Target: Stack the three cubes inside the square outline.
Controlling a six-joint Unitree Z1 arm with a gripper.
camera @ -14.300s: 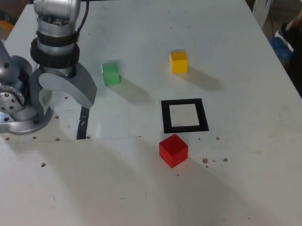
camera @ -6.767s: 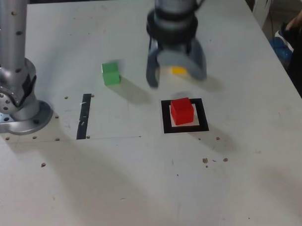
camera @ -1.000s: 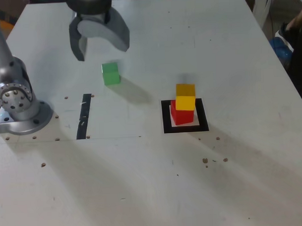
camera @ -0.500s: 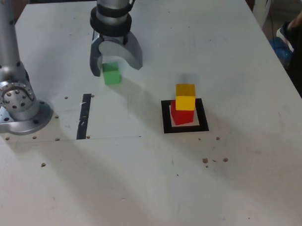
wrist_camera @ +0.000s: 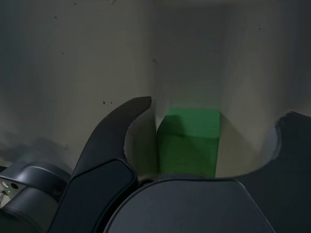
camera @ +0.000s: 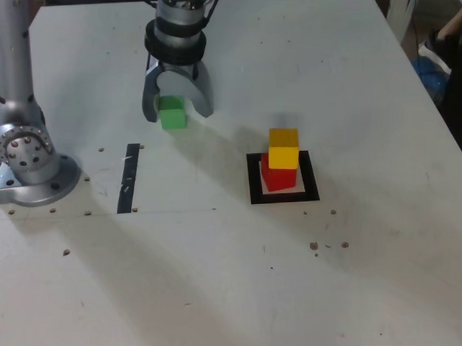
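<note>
The green cube [camera: 172,113] rests on the white table at the back of the exterior view's left half. My gripper [camera: 176,114] is lowered over it with one finger on each side. In the wrist view the green cube [wrist_camera: 187,141] lies between the dark fingers [wrist_camera: 114,141] of the gripper [wrist_camera: 217,109], against the left finger with a wide gap on the right, so the gripper is open. The yellow cube [camera: 284,147] sits on the red cube [camera: 277,176] inside the square outline [camera: 254,180], slightly offset.
A thin black tape strip [camera: 128,176] lies near the arm's base [camera: 26,165] at the exterior view's left. Small crumbs [camera: 325,246] dot the table in front of the outline. The table's edge and dark clutter [camera: 439,59] run along the exterior view's right.
The gripper swung from the far left down over the green cube, and its fingers have narrowed around it. The red and yellow cubes have been moved into the outline and stacked.
</note>
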